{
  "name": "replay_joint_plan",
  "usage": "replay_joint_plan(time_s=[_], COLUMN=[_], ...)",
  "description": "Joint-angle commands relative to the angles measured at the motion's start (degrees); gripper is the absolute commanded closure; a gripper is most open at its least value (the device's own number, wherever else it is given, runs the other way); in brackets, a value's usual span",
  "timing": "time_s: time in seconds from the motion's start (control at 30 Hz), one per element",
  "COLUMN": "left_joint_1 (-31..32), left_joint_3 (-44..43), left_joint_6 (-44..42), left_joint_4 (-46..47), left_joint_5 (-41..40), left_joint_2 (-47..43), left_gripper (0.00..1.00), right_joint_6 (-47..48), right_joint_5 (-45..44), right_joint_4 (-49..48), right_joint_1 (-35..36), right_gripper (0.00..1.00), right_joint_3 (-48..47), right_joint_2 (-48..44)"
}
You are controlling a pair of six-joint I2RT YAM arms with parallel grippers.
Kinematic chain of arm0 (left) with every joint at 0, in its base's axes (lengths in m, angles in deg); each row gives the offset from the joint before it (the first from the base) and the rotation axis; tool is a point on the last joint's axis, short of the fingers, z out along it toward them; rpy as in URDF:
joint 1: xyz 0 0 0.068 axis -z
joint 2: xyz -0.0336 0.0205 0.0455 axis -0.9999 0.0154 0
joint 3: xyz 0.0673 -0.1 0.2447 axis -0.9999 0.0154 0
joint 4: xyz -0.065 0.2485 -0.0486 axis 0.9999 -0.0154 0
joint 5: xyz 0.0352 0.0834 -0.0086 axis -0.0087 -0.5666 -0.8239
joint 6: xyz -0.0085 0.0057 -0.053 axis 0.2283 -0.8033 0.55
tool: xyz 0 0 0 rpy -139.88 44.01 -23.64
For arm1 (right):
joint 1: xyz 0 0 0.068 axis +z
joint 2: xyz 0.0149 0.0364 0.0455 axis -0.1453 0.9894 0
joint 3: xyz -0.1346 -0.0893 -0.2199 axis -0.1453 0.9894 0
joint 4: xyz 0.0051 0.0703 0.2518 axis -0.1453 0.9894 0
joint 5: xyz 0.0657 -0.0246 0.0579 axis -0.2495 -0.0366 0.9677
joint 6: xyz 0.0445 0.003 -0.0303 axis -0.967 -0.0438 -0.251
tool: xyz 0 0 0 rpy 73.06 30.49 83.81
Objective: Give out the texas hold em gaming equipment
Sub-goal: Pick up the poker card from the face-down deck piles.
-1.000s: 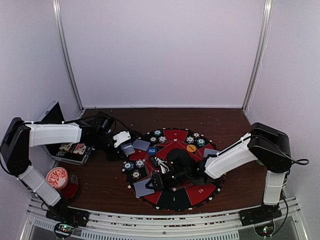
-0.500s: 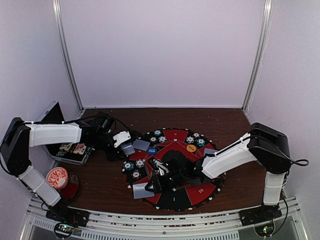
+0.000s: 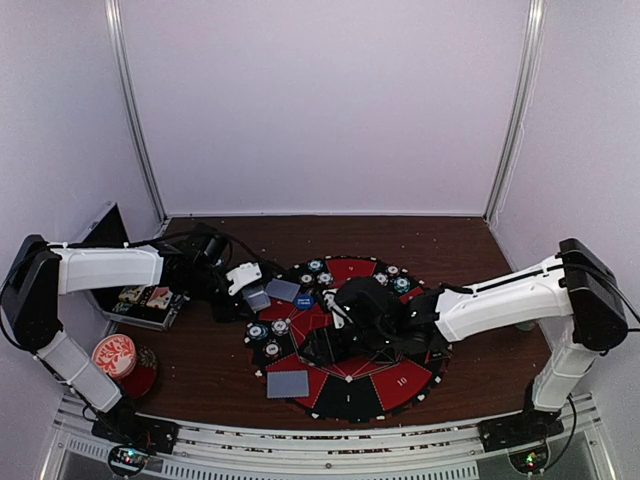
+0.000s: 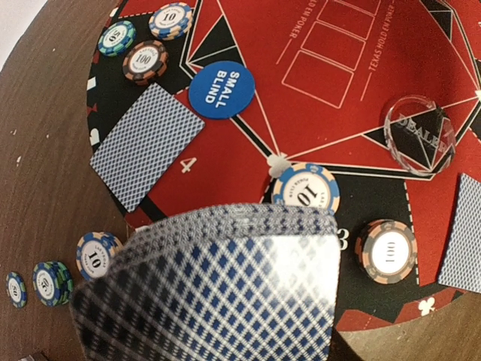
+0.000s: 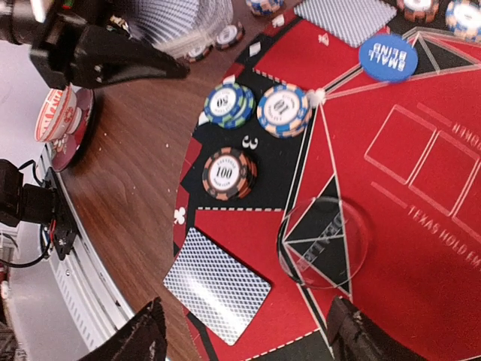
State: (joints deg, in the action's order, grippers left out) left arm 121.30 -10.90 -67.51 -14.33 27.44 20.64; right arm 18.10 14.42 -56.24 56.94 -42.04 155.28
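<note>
The left gripper (image 3: 243,280) is clenching a fanned stack of playing cards (image 4: 218,293) near the mat's (image 4: 248,150) edge, seemingly as the dealing supply, while the right gripper (image 5: 248,342) is hanging spread and empty just above 1 face-down card (image 5: 218,286) lying beside the chips (image 5: 225,174) at the 3 mark.

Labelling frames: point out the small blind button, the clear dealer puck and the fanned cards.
small blind button (image 4: 220,89), left wrist view, centre of its blue face.
dealer puck (image 5: 323,242), right wrist view, middle of the clear disc.
fanned cards (image 4: 218,293), left wrist view, back of the front card.
</note>
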Motion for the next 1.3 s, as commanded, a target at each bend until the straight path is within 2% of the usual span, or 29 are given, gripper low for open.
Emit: replay_joint_plan(time_s=[0.0, 0.1, 0.23, 0.63, 0.8, 1.27], left_joint_1=[-0.4, 0.0, 1.8, 3.7, 4.3, 5.4], left_joint_3=[-1.7, -1.6, -0.7, 1.0, 1.4, 1.4], left_joint_6=[-2.2, -4.1, -6.2, -12.8, -13.4, -14.3], left_joint_4=[0.5, -0.8, -1.4, -5.1, -5.5, -6.2], left_joint_5=[5.9, 9.5, 11.8, 21.0, 21.1, 21.6], left_joint_2=[-0.6, -1.3, -3.0, -7.1, -7.2, -6.4], left_gripper=[0.62, 0.62, 0.62, 0.61, 0.61, 0.61], right_joint_6=[1.9, 1.8, 0.9, -5.0, -7.7, -9.9], right_joint_5=[-7.9, -7.6, -4.2, 4.5, 8.4, 6.6], right_joint_4=[1.2, -2.6, -8.9, -20.9, -26.5, -26.3], right_joint_1=[0.3, 0.0, -0.7, -2.7, -3.2, -3.9], right_gripper=[0.22, 0.15, 0.12, 0.11, 0.1, 0.1], right_joint_3=[0.8, 2.1, 1.9, -1.8, -1.6, -5.3], right_joint_2=[-4.9, -6.6, -6.2, 2.1, 3.8, 9.0])
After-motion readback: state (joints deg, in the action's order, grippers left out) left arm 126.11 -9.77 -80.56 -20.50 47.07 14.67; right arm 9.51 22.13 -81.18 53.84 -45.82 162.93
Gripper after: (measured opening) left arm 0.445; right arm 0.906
